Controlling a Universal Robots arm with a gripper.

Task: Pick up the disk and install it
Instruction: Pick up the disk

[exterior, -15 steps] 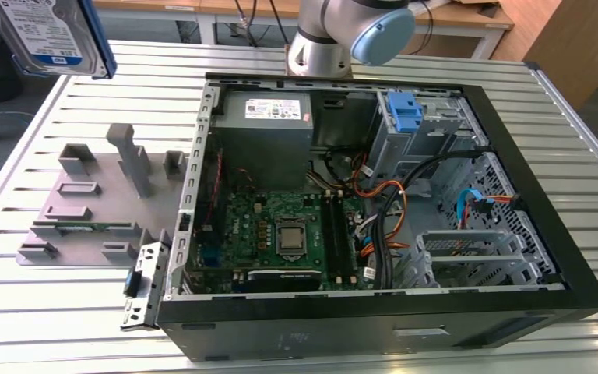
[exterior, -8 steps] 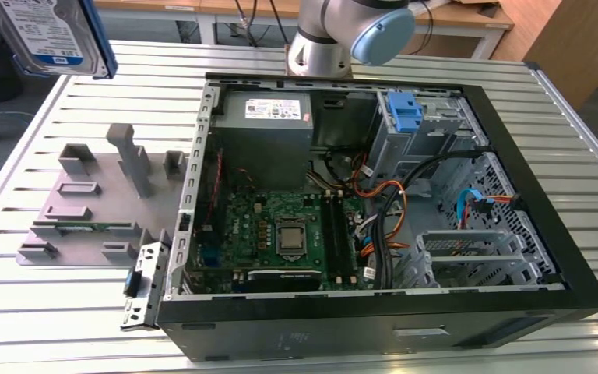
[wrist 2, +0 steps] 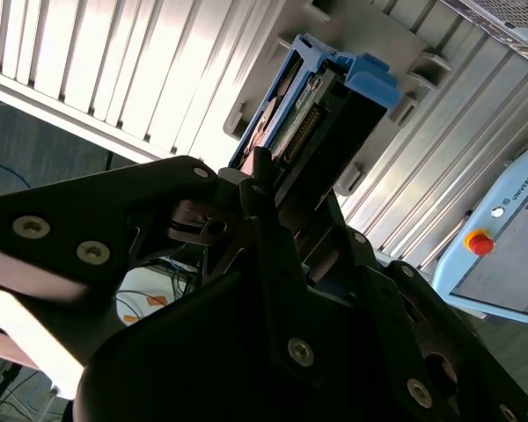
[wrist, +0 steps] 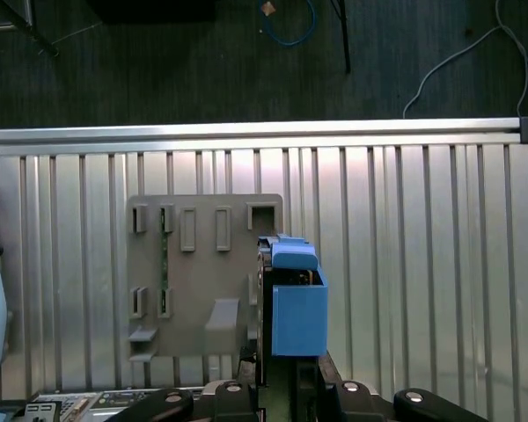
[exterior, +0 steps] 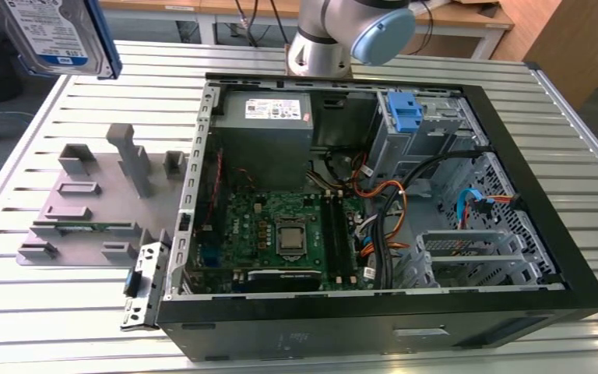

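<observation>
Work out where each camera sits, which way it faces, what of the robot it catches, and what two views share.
Exterior view: off the arm, high, looking down on the slatted table and open computer case; shows the arm and the disk held aloft.
First wrist view: on the arm, facing straight down at the table and grey fixture plate; shows the gripper shut on the disk.
Second wrist view: behind the gripper, looking along its fingers at the disk.
Both wrist views share the disk over that plate.
</observation>
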